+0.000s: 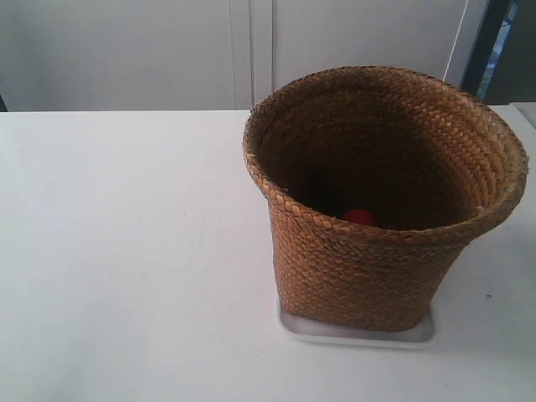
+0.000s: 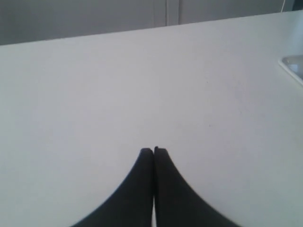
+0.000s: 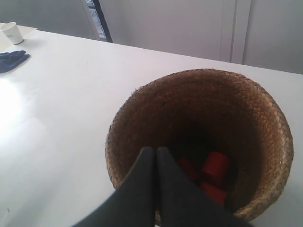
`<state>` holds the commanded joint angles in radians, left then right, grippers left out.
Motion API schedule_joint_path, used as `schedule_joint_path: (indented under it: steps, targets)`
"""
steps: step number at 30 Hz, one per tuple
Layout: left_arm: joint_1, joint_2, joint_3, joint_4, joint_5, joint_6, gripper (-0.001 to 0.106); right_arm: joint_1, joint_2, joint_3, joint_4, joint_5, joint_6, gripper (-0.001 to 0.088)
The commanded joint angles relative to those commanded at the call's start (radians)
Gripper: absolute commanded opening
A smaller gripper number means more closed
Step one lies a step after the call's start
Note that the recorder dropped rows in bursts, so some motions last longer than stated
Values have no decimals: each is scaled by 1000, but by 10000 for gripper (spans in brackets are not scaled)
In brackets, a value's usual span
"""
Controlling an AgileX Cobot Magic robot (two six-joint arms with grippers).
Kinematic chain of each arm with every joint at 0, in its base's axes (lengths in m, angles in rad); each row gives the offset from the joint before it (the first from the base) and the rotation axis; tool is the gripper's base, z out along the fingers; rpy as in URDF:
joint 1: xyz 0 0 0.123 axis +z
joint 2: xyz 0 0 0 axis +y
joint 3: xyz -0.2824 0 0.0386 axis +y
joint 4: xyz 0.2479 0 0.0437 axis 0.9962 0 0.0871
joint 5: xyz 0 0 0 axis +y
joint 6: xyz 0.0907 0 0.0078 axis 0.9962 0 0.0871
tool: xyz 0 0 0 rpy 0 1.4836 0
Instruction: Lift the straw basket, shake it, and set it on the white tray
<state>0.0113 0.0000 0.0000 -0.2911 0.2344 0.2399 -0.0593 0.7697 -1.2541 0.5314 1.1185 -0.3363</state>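
The straw basket (image 1: 360, 268) stands upright on the white tray (image 1: 360, 335), whose rim shows under its base. Red pieces (image 3: 215, 165) lie in its dark bottom, and one red spot (image 1: 358, 217) shows in the exterior view. No arm appears in the exterior view. My right gripper (image 3: 155, 149) is shut and holds nothing, and it is held back from the basket (image 3: 142, 109), facing it. My left gripper (image 2: 153, 150) is shut and empty above the bare table. A corner of the tray (image 2: 293, 64) shows off to one side of it.
The white table (image 1: 126, 251) stretches wide at the exterior view's left. A white cup (image 3: 12, 32) and a blue cloth (image 3: 10, 60) sit at a far table edge in the right wrist view. Pale cabinet doors (image 1: 251, 50) stand behind.
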Motion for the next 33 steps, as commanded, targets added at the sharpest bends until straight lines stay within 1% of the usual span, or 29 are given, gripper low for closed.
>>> schedule_joint_path:
  steps: [15, 17, 33]
  targets:
    - [0, 0, 0, 0, 10, -2, 0, 0, 0, 0, 0, 0, 0, 0]
    - [0, 0, 0, 0, 10, -2, 0, 0, 0, 0, 0, 0, 27, 0]
    - [0, 0, 0, 0, 10, -2, 0, 0, 0, 0, 0, 0, 23, 0]
